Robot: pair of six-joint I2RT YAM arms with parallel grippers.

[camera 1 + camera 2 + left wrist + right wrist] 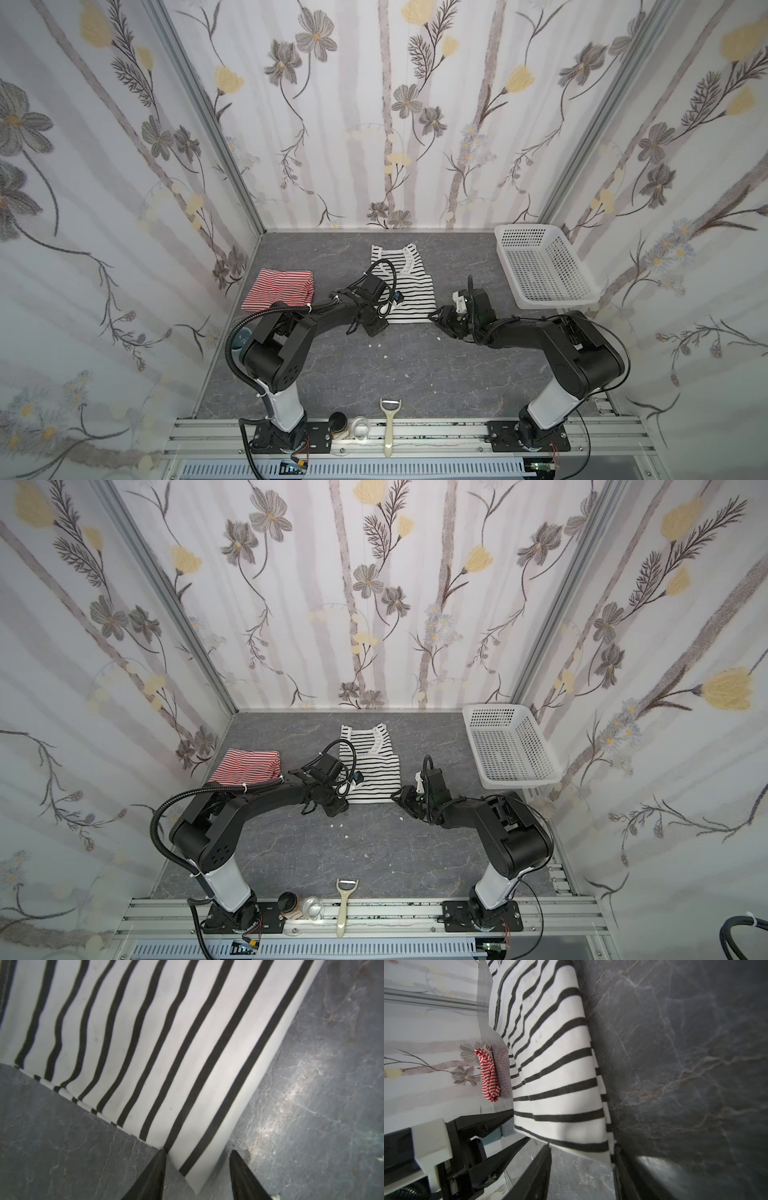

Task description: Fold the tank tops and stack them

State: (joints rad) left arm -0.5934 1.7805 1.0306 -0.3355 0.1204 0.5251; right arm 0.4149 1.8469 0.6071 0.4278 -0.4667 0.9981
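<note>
The black-striped top (411, 295) is laid flat at the far middle, with the red top (278, 289) folded to its left. The left gripper (198, 1152) and right gripper (582, 1148) are held spread astride its near hem corners. Both layers should be pinched together, then lifted evenly.

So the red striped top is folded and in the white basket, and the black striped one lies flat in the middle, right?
No: both top views show the folded red striped top on the table at the left, far from the white basket. The rest holds.
</note>
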